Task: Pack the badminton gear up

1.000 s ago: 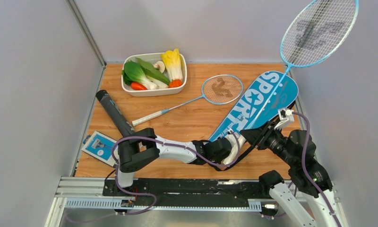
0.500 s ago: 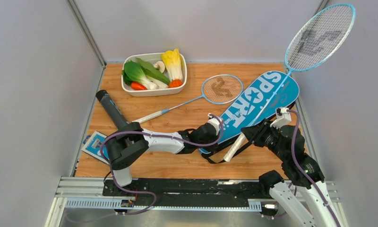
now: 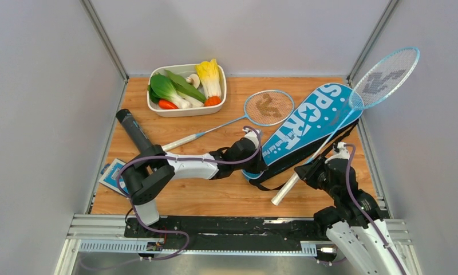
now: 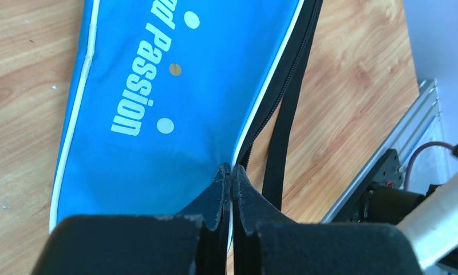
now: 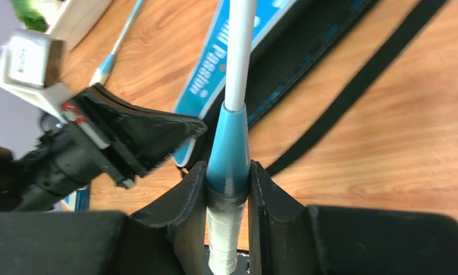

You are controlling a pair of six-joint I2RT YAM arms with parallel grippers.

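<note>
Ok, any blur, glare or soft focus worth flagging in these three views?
Top external: evenly lit, sharp, no glare. Left wrist: lettering on the blue cover is crisp, but the left gripper up close and the handle of the held racket at lower right are out of focus. Right wrist: the racket's blue cone is sharp, while the left gripper and the tray at the left edge look soft.

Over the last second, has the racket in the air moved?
Yes. The held racket has swung down: its head, earlier far above the vegetable tray in the top view, is now level with it.
</note>
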